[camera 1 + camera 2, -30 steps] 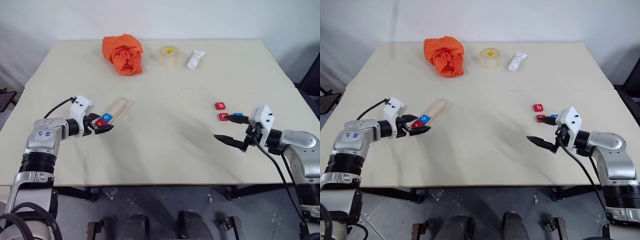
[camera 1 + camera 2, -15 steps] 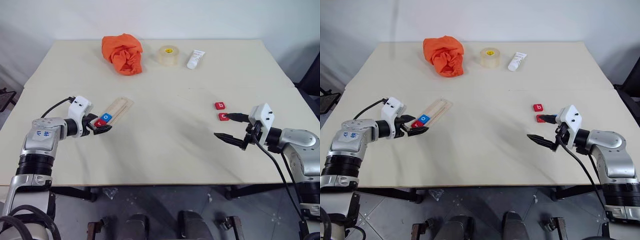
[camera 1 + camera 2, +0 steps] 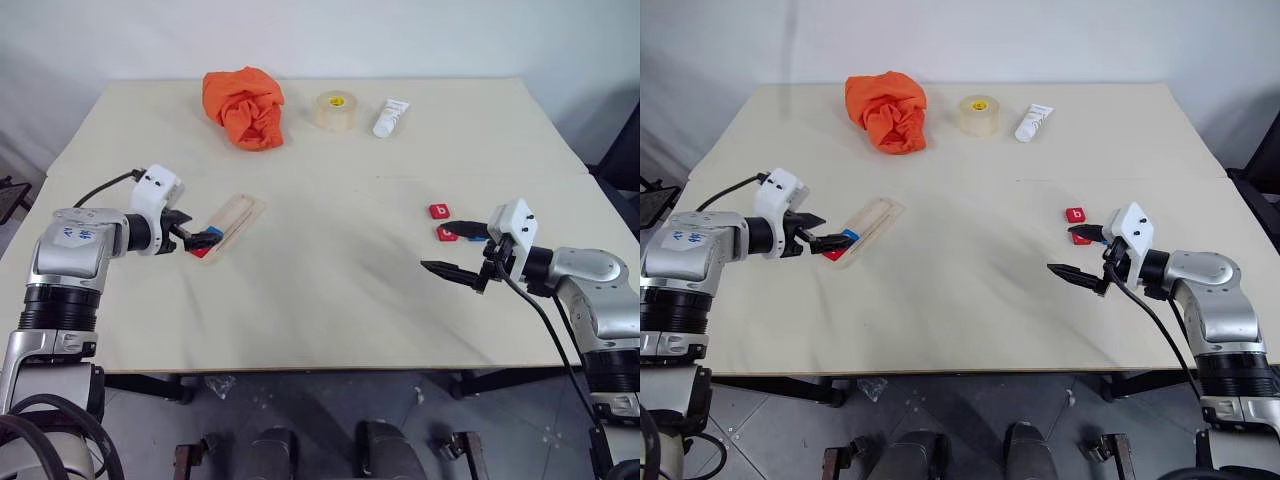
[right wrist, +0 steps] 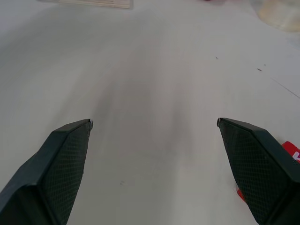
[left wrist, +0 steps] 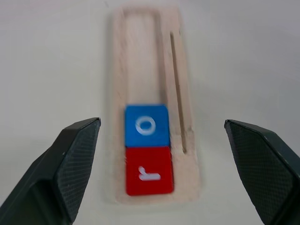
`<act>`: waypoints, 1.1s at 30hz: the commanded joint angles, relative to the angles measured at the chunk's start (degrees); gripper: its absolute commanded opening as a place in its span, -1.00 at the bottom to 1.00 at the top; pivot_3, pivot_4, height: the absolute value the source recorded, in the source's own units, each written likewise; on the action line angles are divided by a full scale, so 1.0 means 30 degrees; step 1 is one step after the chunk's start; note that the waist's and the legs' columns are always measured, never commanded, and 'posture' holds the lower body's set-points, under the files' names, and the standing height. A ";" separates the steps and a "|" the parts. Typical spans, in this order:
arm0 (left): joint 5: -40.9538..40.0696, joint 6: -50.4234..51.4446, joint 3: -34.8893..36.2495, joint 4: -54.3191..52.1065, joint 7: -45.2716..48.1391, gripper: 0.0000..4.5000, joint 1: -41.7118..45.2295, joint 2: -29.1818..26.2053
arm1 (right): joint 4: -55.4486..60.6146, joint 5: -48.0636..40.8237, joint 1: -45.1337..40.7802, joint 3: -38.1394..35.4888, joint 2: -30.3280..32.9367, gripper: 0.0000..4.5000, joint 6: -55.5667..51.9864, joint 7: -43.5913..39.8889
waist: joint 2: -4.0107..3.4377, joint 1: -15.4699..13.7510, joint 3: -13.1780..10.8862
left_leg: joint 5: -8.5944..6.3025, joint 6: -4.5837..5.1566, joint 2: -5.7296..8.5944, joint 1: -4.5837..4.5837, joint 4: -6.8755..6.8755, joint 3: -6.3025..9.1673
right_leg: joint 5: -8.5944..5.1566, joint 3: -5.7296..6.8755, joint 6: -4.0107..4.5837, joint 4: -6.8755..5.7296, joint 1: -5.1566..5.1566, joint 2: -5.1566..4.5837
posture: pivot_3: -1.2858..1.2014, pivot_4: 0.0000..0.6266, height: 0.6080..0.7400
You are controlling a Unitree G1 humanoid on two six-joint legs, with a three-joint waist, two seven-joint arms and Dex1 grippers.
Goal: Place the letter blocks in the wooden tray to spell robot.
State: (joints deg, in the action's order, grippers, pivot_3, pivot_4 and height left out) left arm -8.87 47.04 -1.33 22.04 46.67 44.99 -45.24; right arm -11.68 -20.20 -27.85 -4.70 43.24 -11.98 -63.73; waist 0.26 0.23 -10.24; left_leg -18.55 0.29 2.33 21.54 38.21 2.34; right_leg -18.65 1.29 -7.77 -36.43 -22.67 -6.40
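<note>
The wooden tray (image 5: 149,105) lies slantwise at left of centre in the head views, on the pale table (image 3: 330,290). In its groove at the near end sit two letter blocks touching each other: a red r block (image 5: 149,171) at the very end and a blue o block (image 5: 146,125) just beyond it; the rest of the groove is bare. The left gripper (image 5: 164,164) hangs over that end of the tray with its fingers spread wide on either side of the two blocks, holding nothing. At centre right of the head views a red b block (image 3: 439,211) lies flat on the table, with another red block (image 3: 446,233) just below it and a sliver of blue beside that, partly hidden behind the right gripper (image 3: 453,250). That gripper is spread wide and empty beside these blocks. Along the upper edge of the table rest an orange cloth (image 3: 244,106), a roll of tape (image 3: 336,110) and a white tube (image 3: 390,117).
</note>
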 commanded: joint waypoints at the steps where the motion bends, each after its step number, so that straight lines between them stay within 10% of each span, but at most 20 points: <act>1: 0.0400 -0.0284 -0.0259 0.0833 -0.0097 1.00 0.0697 0.0126 | -0.0167 0.0039 -0.0691 -0.0011 -0.0045 0.98 0.0502 -0.0356 | 0.0001 -0.0023 0.0000 | 0.0000 0.0000 0.0002 0.0000 0.0001 0.0001 | 0.0000 0.0001 0.0000 -0.0001 0.0000 -0.0001 | 0.03 -0.52 1.00; 26: 0.2930 -0.1811 -0.3098 0.3751 0.0864 1.00 0.1383 0.1342 | 0.0053 0.0262 -0.0555 -0.0361 -0.0143 0.98 0.0579 -0.0253 | -0.0010 -0.0118 0.0006 | 0.0007 0.0010 0.0032 0.0000 0.0067 0.0005 | 0.0000 0.0000 0.0000 -0.0068 0.0012 -0.0024 | 0.03 -0.52 1.00; 33: 0.3240 -0.1941 -0.2685 0.3470 -0.0278 0.52 0.0842 0.2013 | 0.0187 0.0234 -0.0440 -0.0446 -0.0122 1.00 0.0569 0.0068 | -0.0025 -0.0429 0.0015 | 0.0010 0.0018 0.0053 -0.0002 0.0141 0.0015 | 0.0000 -0.0002 0.0000 -0.0107 0.0021 -0.0041 | 0.03 -0.52 1.00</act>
State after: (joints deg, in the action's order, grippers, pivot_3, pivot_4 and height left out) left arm -0.27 41.03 -8.02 31.96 46.62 49.54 -40.19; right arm -13.45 -19.04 -29.02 -4.68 42.58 -11.12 -63.87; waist 0.19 -1.06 -10.19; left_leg -18.52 0.34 2.48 21.53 38.71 2.38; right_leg -18.65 1.28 -7.77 -36.73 -22.61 -6.52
